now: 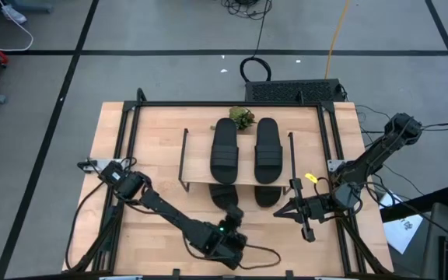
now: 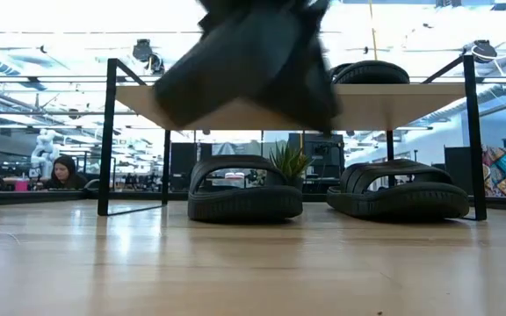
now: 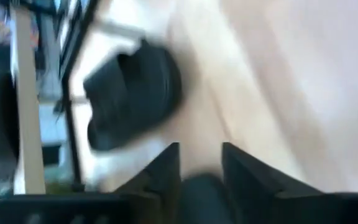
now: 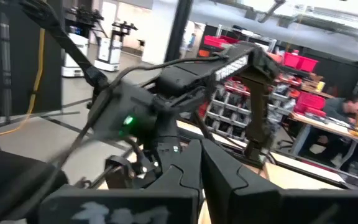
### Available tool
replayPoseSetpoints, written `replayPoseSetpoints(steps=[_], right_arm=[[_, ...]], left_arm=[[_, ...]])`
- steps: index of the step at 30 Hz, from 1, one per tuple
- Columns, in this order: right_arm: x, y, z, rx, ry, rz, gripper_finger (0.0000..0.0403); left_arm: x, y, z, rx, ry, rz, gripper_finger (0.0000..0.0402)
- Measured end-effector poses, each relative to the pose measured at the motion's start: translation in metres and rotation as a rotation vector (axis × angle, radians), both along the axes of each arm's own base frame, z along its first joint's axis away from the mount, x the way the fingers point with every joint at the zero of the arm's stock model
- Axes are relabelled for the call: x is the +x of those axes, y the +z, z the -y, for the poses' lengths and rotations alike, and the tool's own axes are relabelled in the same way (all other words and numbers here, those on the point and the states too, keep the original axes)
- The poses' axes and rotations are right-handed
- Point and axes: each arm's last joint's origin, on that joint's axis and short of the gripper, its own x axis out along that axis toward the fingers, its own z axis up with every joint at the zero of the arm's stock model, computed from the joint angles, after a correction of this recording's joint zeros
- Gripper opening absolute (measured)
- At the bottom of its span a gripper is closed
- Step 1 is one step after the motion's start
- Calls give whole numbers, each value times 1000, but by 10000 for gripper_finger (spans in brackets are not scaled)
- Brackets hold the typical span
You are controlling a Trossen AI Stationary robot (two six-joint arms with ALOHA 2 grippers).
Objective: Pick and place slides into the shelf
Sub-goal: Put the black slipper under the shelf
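Slides sit atop the shelf from above; low view reveals two beneath. My left claw hangs empty, fingers parted.

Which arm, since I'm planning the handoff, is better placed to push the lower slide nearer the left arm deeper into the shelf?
Left, probably. The left gripper sits directly in front of that slide, facing it. The right gripper is off by the shelf's other front corner.

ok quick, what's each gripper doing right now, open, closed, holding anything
Left gripper: open, holding nothing, in front of the shelf.
Right gripper: open, holding nothing, beside the shelf.
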Motion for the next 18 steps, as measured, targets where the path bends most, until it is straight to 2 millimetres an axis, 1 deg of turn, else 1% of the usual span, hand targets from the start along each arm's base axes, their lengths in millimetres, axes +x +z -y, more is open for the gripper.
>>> replayPoseSetpoints(steps=[3, 5, 6, 10, 13, 16, 18], right_arm=[[0, 0, -1, 1, 37, 5, 2], [0, 2, -1, 9, 45, 13, 2], [0, 2, -1, 10, 47, 15, 2], [-1, 1, -2, 7, 67, 14, 2], [-1, 1, -2, 4, 66, 15, 2], [-1, 2, -2, -3, 66, 17, 2], [-1, 1, -2, -8, 66, 18, 2]], left_arm=[[12, 4, 1, -64, -75, 39, 67], [18, 2, -7, -81, -74, 43, 23], [20, 1, -13, -90, -51, 50, 12], [31, 1, -37, -115, 46, 79, 9], [37, 0, -50, -153, 68, 67, 2], [41, -2, -63, -228, 94, 43, 1], [42, -3, -68, -250, 118, 34, 1]])
